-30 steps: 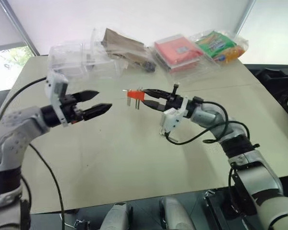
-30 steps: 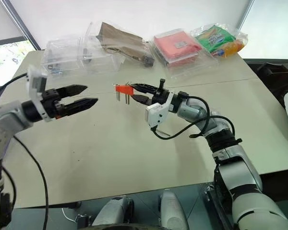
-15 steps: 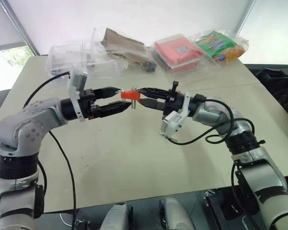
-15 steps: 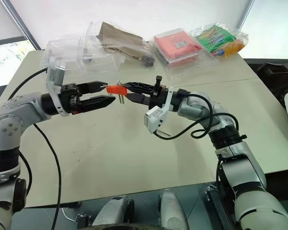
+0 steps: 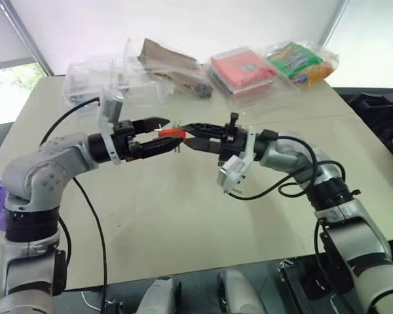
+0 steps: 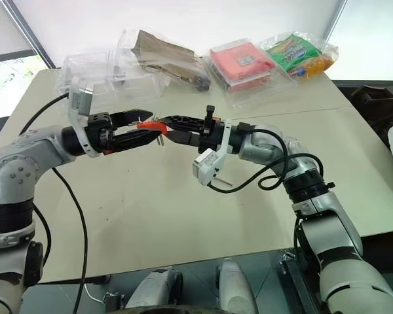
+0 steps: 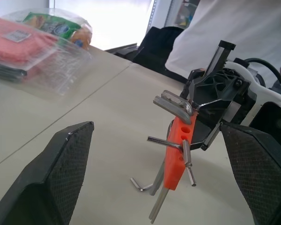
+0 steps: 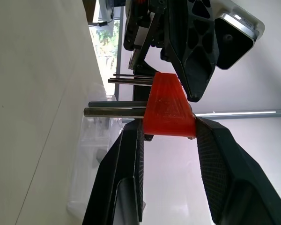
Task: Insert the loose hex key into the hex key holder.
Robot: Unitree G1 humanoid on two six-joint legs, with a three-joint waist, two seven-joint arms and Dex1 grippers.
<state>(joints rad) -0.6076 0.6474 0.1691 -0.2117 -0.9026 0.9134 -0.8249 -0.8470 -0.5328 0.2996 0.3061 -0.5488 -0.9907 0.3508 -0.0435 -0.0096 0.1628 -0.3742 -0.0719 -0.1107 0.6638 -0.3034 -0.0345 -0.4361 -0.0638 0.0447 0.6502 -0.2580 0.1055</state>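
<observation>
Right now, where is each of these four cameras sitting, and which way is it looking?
Left eye and right eye views: on the head, looking forward and down over the table; both arms show, meeting at the hex key holder.
Left wrist view: on the left wrist, looking between the left gripper's wide fingers at the holder and right gripper.
Right wrist view: on the right wrist, looking along the right gripper's fingers clamping the holder; the left gripper beyond.
Shared: all show the red holder.
</observation>
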